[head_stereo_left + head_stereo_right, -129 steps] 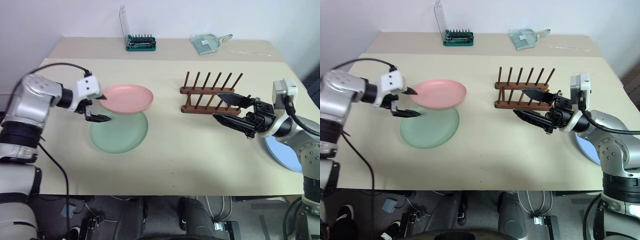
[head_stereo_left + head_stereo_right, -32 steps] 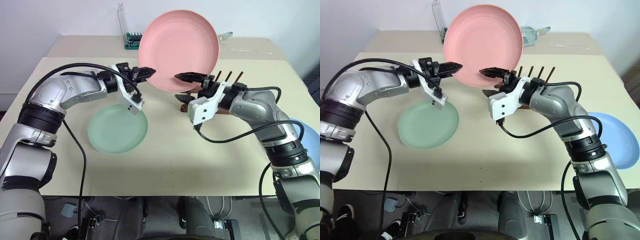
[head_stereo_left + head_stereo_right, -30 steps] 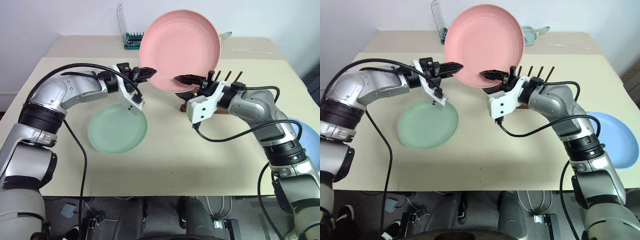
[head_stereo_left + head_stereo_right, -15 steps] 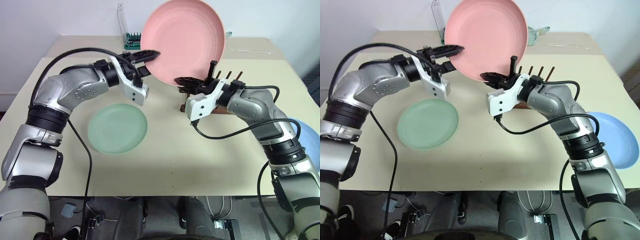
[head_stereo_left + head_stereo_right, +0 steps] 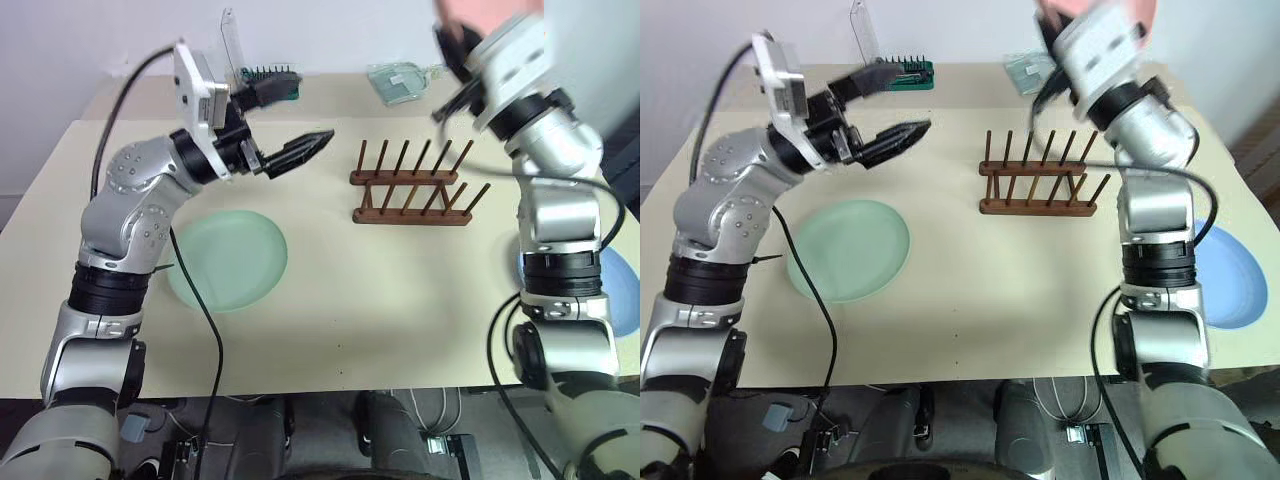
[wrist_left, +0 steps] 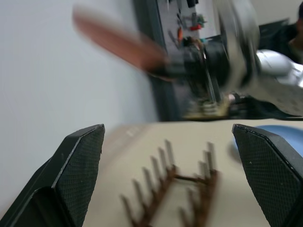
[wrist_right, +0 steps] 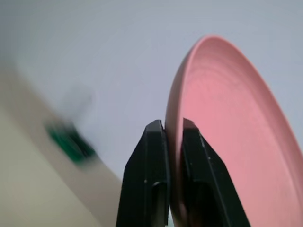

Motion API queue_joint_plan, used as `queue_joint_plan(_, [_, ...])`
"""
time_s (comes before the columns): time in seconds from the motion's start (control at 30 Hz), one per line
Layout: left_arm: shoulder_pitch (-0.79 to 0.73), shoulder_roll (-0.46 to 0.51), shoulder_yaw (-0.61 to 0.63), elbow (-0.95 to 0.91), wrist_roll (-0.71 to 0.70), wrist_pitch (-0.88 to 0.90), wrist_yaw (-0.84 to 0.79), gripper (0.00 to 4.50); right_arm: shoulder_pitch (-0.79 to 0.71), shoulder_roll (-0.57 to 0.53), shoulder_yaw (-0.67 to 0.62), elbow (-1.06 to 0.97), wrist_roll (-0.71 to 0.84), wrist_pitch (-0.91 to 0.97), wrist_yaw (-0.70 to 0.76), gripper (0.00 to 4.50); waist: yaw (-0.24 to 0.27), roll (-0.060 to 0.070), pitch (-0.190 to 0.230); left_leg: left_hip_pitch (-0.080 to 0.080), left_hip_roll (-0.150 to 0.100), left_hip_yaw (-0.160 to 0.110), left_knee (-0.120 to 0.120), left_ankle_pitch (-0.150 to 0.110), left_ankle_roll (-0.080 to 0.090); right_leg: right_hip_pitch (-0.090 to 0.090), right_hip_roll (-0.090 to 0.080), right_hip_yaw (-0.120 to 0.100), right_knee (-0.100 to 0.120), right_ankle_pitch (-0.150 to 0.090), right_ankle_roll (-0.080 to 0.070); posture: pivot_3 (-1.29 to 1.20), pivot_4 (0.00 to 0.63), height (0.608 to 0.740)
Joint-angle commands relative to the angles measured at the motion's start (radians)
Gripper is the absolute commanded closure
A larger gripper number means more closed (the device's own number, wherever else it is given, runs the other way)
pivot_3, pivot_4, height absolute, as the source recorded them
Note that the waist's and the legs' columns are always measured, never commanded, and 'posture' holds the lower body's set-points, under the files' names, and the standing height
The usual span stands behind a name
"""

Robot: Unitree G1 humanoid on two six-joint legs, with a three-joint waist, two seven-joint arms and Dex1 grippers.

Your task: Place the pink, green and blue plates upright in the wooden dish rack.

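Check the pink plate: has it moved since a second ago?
Yes. The pink plate, pinched by the right gripper, has gone up and rightward, away from above the dish rack.

The round salmon-pink plate is a smear cut off by the top edge at the upper right. The round light-blue plate is half hidden behind the right arm at the right edge. In the left wrist view the dark wooden pegged rack is blurred.
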State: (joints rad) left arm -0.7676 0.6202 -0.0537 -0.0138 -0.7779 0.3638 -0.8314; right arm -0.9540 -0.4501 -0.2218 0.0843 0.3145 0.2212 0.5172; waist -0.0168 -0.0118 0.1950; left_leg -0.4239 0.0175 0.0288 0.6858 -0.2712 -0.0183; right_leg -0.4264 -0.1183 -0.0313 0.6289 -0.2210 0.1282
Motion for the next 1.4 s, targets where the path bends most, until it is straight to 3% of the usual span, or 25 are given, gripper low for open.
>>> queue_joint_plan(0.03, [0.011, 0.015, 0.067, -0.050, -0.025, 0.062, -0.020, 0.07, -0.113, -0.027, -0.216, -0.048, 0.384, 0.348, -0.070, 4.50, 0.007, 0.000, 0.000, 0.000, 0.000, 0.000, 0.000, 0.000, 0.001, 0.000, 0.000, 0.000, 0.000, 0.000, 0.000, 0.00, 0.150, 0.724])
queue_joint_plan(0.3, [0.018, 0.003, 0.157, -0.041, -0.123, 0.227, -0.069, 0.07, -0.256, -0.161, -0.506, 0.196, 0.763, 0.774, -0.365, 4.50, 0.018, 0.000, 0.000, 0.000, -0.001, 0.001, 0.000, -0.002, 0.004, 0.000, 0.000, 0.000, 0.000, 0.000, 0.000, 0.00, 0.150, 0.724])
queue_joint_plan(0.4, [0.028, 0.007, 0.164, -0.046, -0.110, 0.233, -0.098, 0.07, -0.249, -0.203, -0.537, 0.280, 0.773, 0.830, -0.437, 4.50, 0.014, 0.000, 0.000, 0.000, -0.001, 0.001, -0.001, -0.002, 0.004, 0.000, 0.000, 0.000, -0.001, 0.000, 0.000, 0.00, 0.150, 0.724])
queue_joint_plan(0.67, [0.058, -0.001, 0.152, -0.056, -0.051, 0.220, -0.122, 0.07, -0.144, -0.263, -0.558, 0.393, 0.783, 0.917, -0.426, 4.50, 0.005, 0.000, 0.000, -0.001, -0.001, 0.001, -0.001, -0.002, 0.004, 0.000, 0.000, 0.001, -0.001, 0.000, 0.000, 0.00, 0.150, 0.724])
queue_joint_plan(1.4, [0.059, -0.013, 0.154, -0.071, -0.030, 0.236, -0.139, 0.07, -0.109, -0.282, -0.558, 0.317, 0.937, 1.017, -0.382, 4.50, 0.005, 0.000, 0.000, -0.001, -0.001, 0.001, -0.001, -0.002, 0.004, -0.001, 0.000, 0.001, -0.002, 0.000, 0.000, 0.00, 0.150, 0.724])
